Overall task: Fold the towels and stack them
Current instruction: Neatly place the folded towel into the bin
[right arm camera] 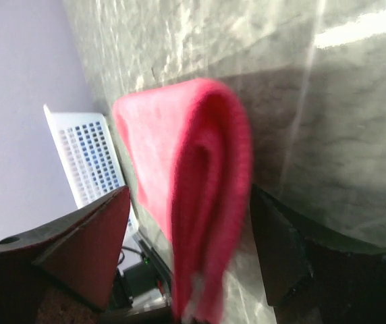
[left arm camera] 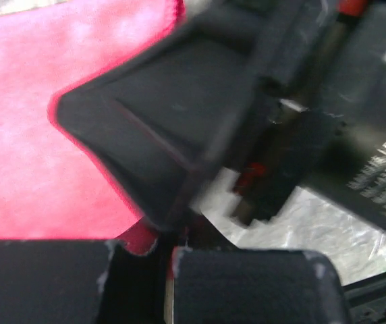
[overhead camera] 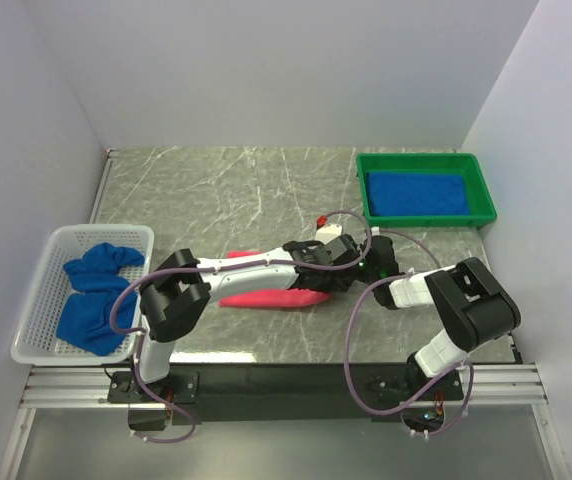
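Pink towel (overhead camera: 266, 297) lies folded in the middle of the table (overhead camera: 216, 190). Left gripper (left arm camera: 166, 260) pinches its hem tight. Right gripper (right arm camera: 189, 202) stands apart around the rounded fold.

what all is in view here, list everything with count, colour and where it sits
table: 1, grey marbled, under everything
green tray: 1, green, far right corner
white basket: 1, white lattice, at the left side
blue towel in tray: 1, royal blue, lying flat
blue towel in basket: 1, royal blue, crumpled
pink-red towel: 1, pink-red, partly folded, mid table
left gripper: 1, black, shut on the pink-red towel
right gripper: 1, black, open, fingers either side of the towel's fold
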Motion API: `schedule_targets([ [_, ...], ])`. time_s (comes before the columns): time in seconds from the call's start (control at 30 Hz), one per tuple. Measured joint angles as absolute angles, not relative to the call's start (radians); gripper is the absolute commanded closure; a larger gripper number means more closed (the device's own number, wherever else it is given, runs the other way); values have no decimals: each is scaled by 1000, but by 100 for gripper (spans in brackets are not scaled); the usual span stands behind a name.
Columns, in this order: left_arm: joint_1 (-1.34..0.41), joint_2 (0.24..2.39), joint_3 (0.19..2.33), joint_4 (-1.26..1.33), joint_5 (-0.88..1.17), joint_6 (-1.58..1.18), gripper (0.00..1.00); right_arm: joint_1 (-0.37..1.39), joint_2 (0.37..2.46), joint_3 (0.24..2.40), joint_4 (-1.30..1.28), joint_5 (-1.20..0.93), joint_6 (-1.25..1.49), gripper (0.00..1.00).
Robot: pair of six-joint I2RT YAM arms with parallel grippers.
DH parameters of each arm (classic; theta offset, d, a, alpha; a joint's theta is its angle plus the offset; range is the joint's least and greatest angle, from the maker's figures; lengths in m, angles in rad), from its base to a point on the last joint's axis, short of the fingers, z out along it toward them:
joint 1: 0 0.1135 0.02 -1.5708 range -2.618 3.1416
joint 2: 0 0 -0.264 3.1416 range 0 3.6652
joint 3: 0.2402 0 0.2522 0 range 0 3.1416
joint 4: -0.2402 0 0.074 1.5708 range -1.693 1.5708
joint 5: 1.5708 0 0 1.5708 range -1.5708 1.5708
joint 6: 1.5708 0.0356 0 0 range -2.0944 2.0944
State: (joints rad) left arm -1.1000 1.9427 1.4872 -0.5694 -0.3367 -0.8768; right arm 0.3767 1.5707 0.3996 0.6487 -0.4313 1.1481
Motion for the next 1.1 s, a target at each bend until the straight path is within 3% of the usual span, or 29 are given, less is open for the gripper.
schedule_targets([
  [0.2, -1104, 1961, 1512, -550, -313, -877, 97, 394, 1604, 425, 646, -411, 1153, 35],
  [0.33, -1103, 1961, 1513, -550, -312, -878, 93, 396, 1625, 425, 645, -411, 1156, 56],
  [0.47, -1103, 1965, 1526, -575, -313, -880, 80, 395, 1625, 425, 626, -394, 1143, 76],
  [0.63, -1099, 1971, 1538, -622, -324, -876, 42, 392, 1616, 439, 547, -376, 1088, 100],
  [0.67, -1094, 1970, 1537, -632, -329, -877, 33, 389, 1612, 448, 520, -371, 1066, 100],
  [0.87, -1050, 1906, 1463, -575, -326, -885, 12, 365, 1601, 558, 359, -371, 923, 100],
  [1.1, -968, 1637, 1274, -504, -284, -873, 9, 318, 1620, 794, 104, -381, 695, 100],
])
